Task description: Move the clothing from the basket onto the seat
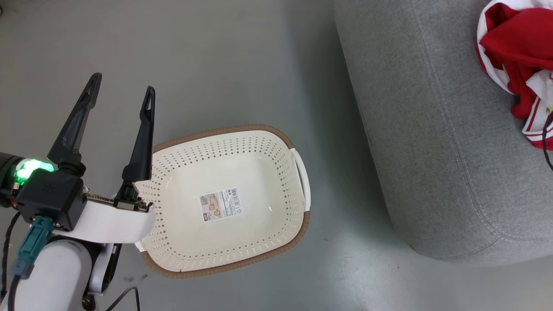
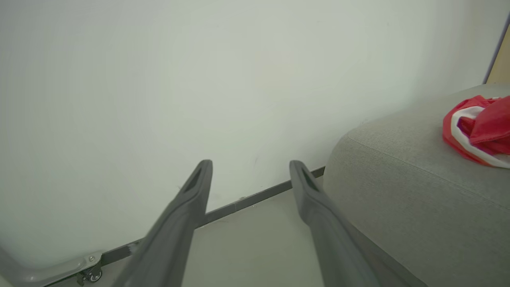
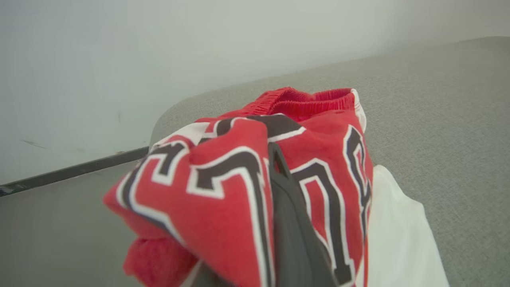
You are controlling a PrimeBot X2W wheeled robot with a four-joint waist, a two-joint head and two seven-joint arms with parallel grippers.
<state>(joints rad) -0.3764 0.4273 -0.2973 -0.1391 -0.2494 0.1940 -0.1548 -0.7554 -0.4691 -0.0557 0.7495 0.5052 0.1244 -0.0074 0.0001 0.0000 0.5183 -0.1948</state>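
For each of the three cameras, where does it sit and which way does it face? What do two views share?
Head view: on the head, facing down at the floor, the basket and the seat; the open left end effector shows lower left.
Left wrist view: on the left wrist, facing wall and seat along its own fingers.
Right wrist view: on the right wrist, close on the clothing bunched around the shut right end effector.
All share the clothing and the seat.

Grey floor (image 1: 216, 65), white wall (image 2: 159, 79), dark skirting (image 2: 247, 202).
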